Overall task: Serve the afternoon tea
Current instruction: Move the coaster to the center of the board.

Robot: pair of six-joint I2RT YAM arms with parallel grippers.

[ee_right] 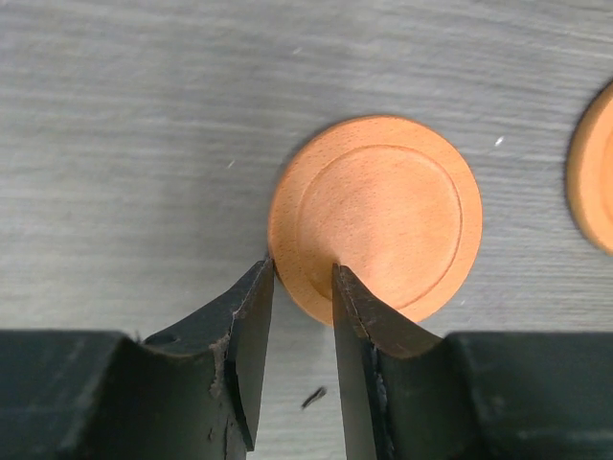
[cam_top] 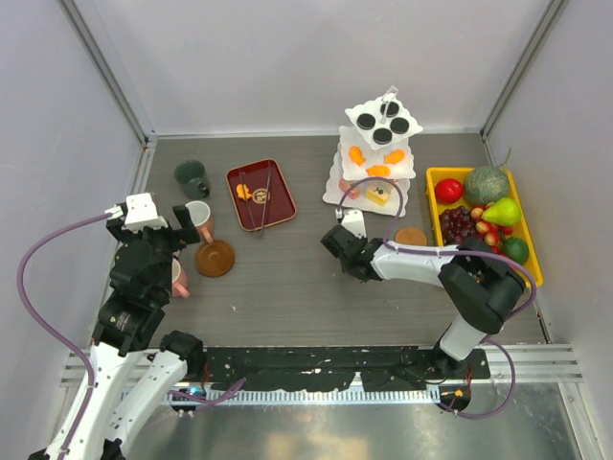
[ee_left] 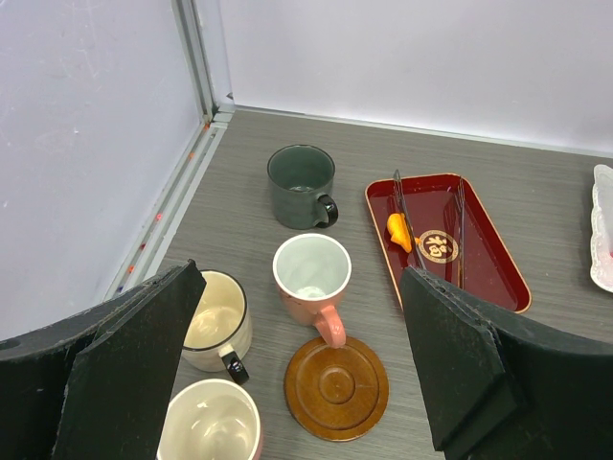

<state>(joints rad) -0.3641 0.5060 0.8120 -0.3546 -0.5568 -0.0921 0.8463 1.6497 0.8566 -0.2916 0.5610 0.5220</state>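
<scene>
My right gripper (ee_right: 303,268) (cam_top: 337,240) is low over the table. Its jaws stand narrowly open astride the near rim of a pale wooden coaster (ee_right: 375,216) that lies flat: one fingertip is at the rim's outer edge, the other over its top. A second pale coaster (cam_top: 411,236) (ee_right: 594,182) lies to the right. The white three-tier stand (cam_top: 378,158) holds black, orange and pink-yellow sweets. My left gripper (ee_left: 299,287) (cam_top: 177,240) hangs wide open above a pink mug (ee_left: 311,273), a cream mug (ee_left: 215,321), another mug (ee_left: 211,422) and a dark brown coaster (ee_left: 335,386). A dark green mug (ee_left: 302,182) stands behind.
A dark red tray (ee_left: 479,259) (cam_top: 278,206) with metal tongs (ee_left: 458,230) and one orange sweet (ee_left: 398,232) lies left of the stand. A yellow tray (cam_top: 436,174) of fruit sits at the right wall. White walls close in on the left, back and right.
</scene>
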